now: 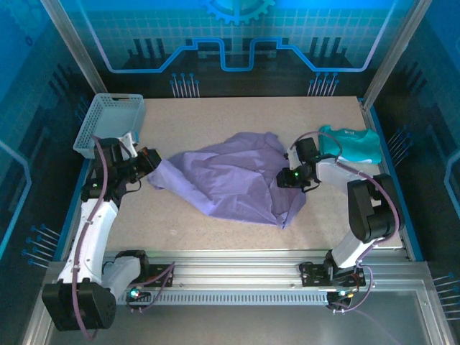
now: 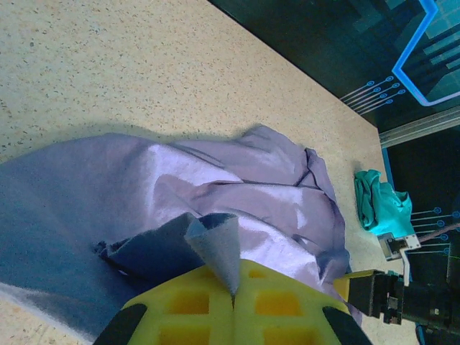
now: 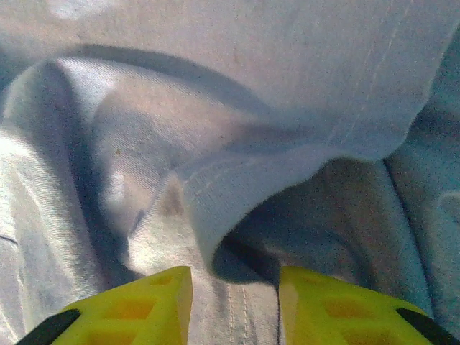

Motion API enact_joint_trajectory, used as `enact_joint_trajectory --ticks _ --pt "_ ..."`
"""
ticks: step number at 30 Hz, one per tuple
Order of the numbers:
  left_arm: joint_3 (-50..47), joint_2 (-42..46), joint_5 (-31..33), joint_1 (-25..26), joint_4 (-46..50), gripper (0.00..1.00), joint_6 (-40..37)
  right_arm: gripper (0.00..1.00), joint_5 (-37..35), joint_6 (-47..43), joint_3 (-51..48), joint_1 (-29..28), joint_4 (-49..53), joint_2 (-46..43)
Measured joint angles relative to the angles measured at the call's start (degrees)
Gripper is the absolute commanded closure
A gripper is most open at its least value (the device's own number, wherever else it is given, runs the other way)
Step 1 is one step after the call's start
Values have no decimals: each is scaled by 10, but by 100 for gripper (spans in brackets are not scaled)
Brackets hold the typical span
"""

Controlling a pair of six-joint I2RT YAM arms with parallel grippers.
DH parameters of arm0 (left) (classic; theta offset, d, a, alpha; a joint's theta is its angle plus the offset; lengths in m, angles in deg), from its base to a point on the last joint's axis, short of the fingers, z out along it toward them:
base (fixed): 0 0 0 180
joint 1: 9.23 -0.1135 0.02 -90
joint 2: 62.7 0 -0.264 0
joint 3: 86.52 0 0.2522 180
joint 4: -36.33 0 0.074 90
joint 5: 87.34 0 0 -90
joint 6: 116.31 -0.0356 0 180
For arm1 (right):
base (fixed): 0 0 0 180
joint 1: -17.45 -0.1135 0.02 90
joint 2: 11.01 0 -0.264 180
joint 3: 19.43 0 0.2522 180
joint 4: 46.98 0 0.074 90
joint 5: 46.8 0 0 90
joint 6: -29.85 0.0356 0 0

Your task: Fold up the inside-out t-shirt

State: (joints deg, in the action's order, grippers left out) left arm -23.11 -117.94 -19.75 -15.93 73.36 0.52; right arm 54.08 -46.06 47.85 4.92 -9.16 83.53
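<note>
The limp, soft t-shirt (image 1: 237,180) was pinched at one edge by the left claw (image 2: 233,287), the right claw (image 3: 233,287) spread over a stitched hem (image 3: 215,185) worth gripping.

Mesh basket (image 1: 111,123), teal garment (image 1: 351,144)

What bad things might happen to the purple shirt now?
The left gripper pinches just a small corner of the lavender t-shirt; a hard pull might slip it free. The right gripper stands open at a thick fold and may grab several layers, bunching the cloth. The teal garment lies near it and might get dragged.
</note>
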Motion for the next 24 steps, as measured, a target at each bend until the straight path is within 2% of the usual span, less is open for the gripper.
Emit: enact_joint_trajectory --ticks 11,24 --pt "0 0 0 0 0 100 0 60 -3 7 5 -1 21 30" --pt "-1 0 -3 0 0 100 0 82 21 -3 20 -7 24 41"
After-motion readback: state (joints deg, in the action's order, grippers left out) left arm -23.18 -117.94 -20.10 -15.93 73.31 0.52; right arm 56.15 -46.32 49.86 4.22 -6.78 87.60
